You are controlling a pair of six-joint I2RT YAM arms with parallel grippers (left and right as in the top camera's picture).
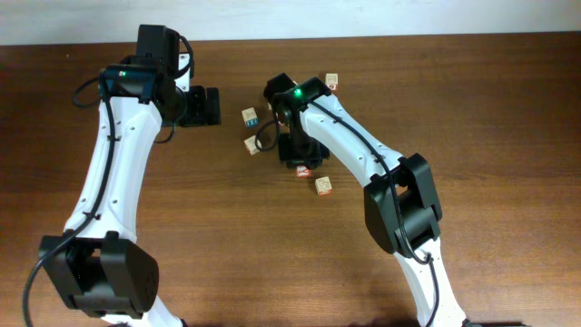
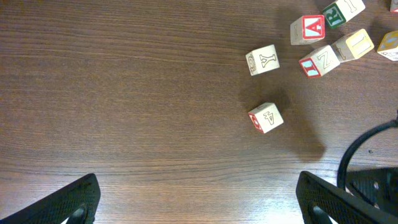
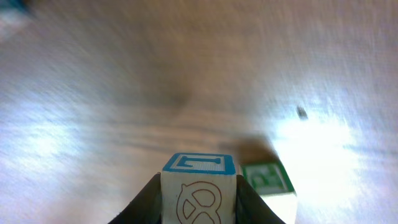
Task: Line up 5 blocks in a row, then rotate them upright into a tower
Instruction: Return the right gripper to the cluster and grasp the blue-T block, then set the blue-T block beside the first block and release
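From above, my left end effector (image 1: 205, 106) reaches far out. My right end effector (image 1: 300, 153) bends down among the blocks (image 1: 323, 185).

Left wrist: my fingers (image 2: 74, 199) stand wide apart above the bare counter (image 2: 124, 93), with blocks ahead to the right.

Right wrist: I am clamped on a blue-topped block (image 3: 199, 186), with a green-printed cube (image 3: 267, 180) just to its right.

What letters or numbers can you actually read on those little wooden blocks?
"A": red-framed pale wooden cube.
"N": pale wooden cube with a red end.
"Y": plain pale wooden cube.
"4": lone pale wooden cube.
Unclear: green-printed cube, yellow-printed cube, blue-framed cube with a pretzel drawing.
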